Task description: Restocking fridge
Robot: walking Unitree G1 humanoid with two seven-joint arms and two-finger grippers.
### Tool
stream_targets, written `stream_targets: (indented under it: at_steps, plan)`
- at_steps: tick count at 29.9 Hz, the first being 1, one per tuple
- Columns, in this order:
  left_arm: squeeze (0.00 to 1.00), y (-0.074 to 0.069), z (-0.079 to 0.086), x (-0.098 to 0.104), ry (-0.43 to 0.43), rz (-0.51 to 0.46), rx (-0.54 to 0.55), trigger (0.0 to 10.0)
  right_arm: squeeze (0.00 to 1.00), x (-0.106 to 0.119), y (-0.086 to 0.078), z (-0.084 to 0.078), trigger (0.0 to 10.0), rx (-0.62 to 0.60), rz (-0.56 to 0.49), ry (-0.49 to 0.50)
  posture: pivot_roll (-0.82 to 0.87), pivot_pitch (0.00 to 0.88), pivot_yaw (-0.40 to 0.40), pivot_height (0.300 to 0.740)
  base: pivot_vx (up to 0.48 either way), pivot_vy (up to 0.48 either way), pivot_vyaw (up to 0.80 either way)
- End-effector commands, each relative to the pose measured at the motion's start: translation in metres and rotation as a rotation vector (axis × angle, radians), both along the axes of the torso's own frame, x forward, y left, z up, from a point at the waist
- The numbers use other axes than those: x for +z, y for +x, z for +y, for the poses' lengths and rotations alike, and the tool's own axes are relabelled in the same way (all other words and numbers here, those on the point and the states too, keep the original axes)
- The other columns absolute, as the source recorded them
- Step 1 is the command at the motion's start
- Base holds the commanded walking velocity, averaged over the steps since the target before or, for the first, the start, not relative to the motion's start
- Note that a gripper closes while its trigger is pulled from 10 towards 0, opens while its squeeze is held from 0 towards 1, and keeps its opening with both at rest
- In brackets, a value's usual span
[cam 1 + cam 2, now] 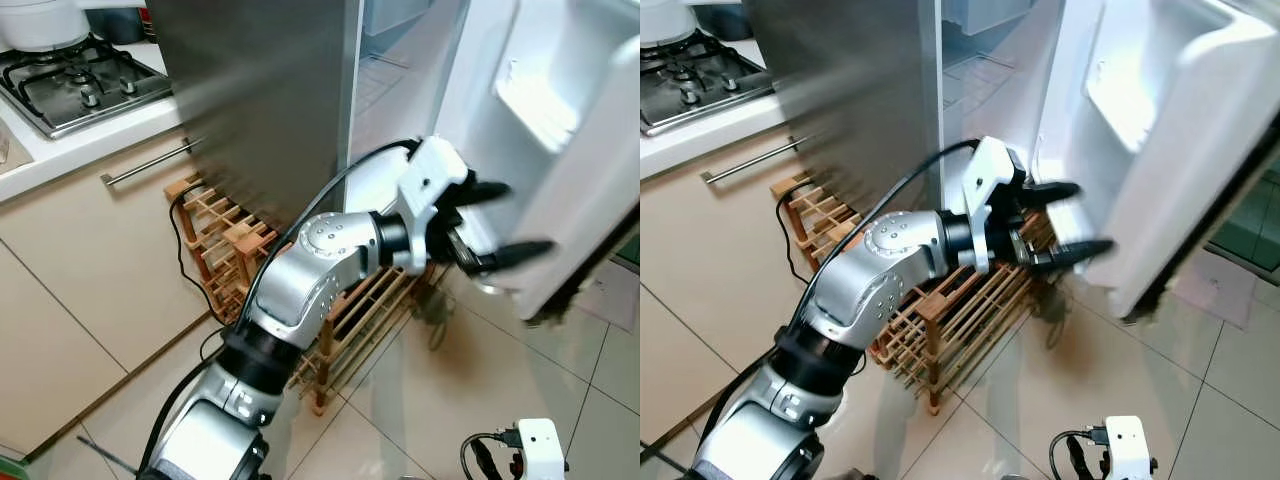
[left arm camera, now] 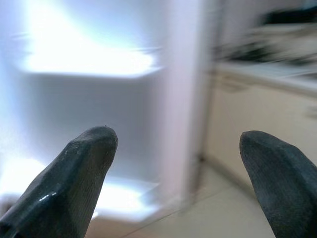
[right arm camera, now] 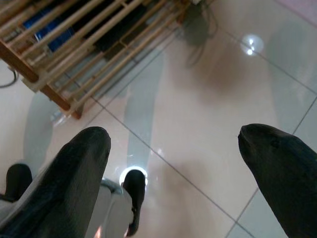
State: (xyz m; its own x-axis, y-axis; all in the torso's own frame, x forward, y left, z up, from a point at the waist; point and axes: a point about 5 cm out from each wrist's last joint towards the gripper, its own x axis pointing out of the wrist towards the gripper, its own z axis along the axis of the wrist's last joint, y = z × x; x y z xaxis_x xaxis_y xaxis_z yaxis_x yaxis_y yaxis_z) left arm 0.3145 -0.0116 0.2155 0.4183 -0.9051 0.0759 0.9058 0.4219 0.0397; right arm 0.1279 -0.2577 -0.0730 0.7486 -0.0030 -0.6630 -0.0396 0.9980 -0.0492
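Your left gripper [image 1: 500, 220], jaws spread and empty, is moving, clear of the lower edge of the open fridge door [image 1: 570, 150]. The door looks stiff, smooth and slippery; hook that edge. Your right gripper [image 3: 173, 173] hangs spread above the floor [image 3: 208, 114].

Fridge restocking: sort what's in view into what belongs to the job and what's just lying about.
Job:
fridge door, swung open
fridge
left gripper, open, at the door's inner side
right gripper, open, hanging over the floor

Lying about:
wooden rack
hob
cabinet drawer handle
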Motion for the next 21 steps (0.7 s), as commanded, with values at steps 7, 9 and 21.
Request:
stream_targets:
  at_steps: [7,9,21]
  plan:
    - [0.0,0.019,0.046,-0.034,0.02,0.072,0.342,10.0,0.0,0.005,0.001,0.004,10.0,0.023,-0.095,0.009,-0.05,0.047,0.01,0.74,0.0,0.0,0.0]
    - [0.0,0.018,0.063,-0.043,0.014,0.088,0.432,10.0,0.0,0.008,0.001,0.006,10.0,0.022,-0.137,0.016,-0.04,0.044,0.013,0.74,0.0,0.0,0.0]
    - [0.0,0.015,0.152,-0.08,0.123,0.063,0.97,10.0,0.0,0.024,0.004,0.009,10.0,-0.019,-0.368,0.062,-0.02,0.03,0.013,0.74,0.0,0.0,0.0]
